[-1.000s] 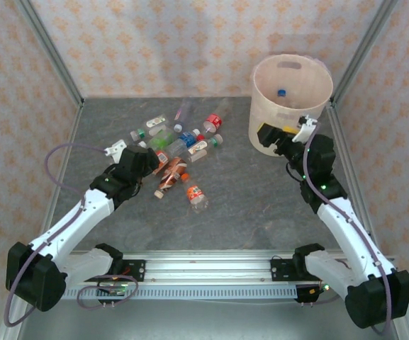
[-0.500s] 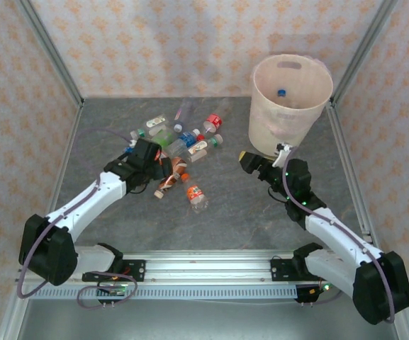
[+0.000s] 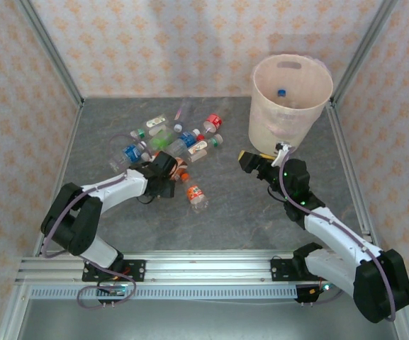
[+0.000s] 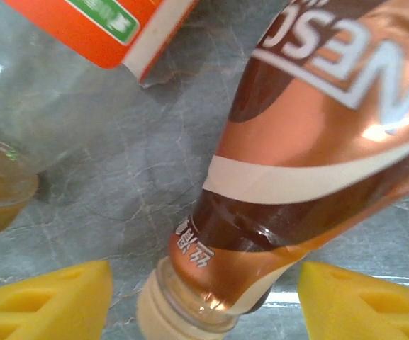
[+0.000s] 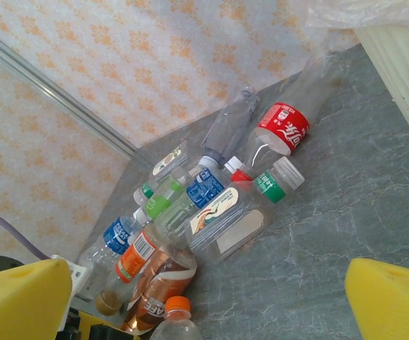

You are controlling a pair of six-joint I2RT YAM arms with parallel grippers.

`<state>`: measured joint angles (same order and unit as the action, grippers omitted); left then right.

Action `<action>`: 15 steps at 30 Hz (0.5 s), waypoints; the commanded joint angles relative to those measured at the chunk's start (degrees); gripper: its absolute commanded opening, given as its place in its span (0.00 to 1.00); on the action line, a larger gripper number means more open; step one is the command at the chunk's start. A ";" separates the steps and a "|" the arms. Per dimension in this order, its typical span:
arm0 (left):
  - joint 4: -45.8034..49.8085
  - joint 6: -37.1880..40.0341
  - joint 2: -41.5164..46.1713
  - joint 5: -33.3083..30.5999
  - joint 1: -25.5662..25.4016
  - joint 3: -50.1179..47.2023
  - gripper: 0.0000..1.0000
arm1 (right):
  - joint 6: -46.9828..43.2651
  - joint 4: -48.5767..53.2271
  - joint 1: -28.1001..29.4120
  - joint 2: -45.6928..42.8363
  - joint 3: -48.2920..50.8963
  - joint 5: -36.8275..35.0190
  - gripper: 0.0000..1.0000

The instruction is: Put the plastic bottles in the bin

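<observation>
Several plastic bottles (image 3: 183,142) lie in a heap at the middle left of the table. My left gripper (image 3: 166,181) is down on the heap's near edge. In the left wrist view its yellow fingers (image 4: 45,301) stand on either side of the neck of a copper-brown labelled bottle (image 4: 317,142), with a gap on each side, so my left gripper (image 4: 204,301) is open. The bin (image 3: 290,117) stands at the back right with a blue-capped bottle (image 3: 281,92) inside. My right gripper (image 3: 249,161) hangs open and holds nothing, left of the bin's foot, facing the heap (image 5: 211,191).
An orange-capped bottle (image 3: 195,193) lies apart at the near side of the heap. An orange-labelled bottle (image 4: 105,28) lies right beside the copper one. Patterned walls with metal corner posts close in the table. The bin's wall (image 5: 402,64) is close on my right gripper's right side.
My left gripper moved right and down onto the copper-brown bottle, and its jaws narrowed. My right gripper dropped away from the bin's side to the left, then held still.
</observation>
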<state>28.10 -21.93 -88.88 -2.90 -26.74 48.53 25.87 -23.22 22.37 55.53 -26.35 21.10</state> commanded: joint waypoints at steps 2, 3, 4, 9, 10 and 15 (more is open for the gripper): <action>-2.87 3.12 -3.42 1.10 -1.02 0.13 0.70 | -1.80 -1.66 0.24 -0.07 -1.60 -1.59 0.99; -2.86 3.19 -4.10 0.53 -1.38 0.27 0.70 | -1.95 -1.55 0.22 -0.16 -1.60 -1.69 0.99; -2.90 3.28 -4.97 -0.26 -1.68 0.25 0.69 | -1.96 -1.47 0.29 -0.17 -1.60 -1.88 0.99; -5.30 4.39 -8.52 -0.49 -1.95 0.43 0.61 | -2.20 -1.56 0.23 0.11 -1.60 -2.22 0.99; -5.57 4.67 -8.97 -0.23 -2.27 0.56 0.59 | -2.14 -1.48 0.29 0.11 -1.68 -2.13 0.99; -6.98 5.64 -8.37 -0.41 -4.58 -0.10 0.42 | -2.23 -1.06 0.25 -0.16 -1.60 -2.16 0.99</action>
<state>24.64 -17.52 -94.65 -2.66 -30.33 49.74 24.80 -23.22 22.37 55.57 -26.35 19.86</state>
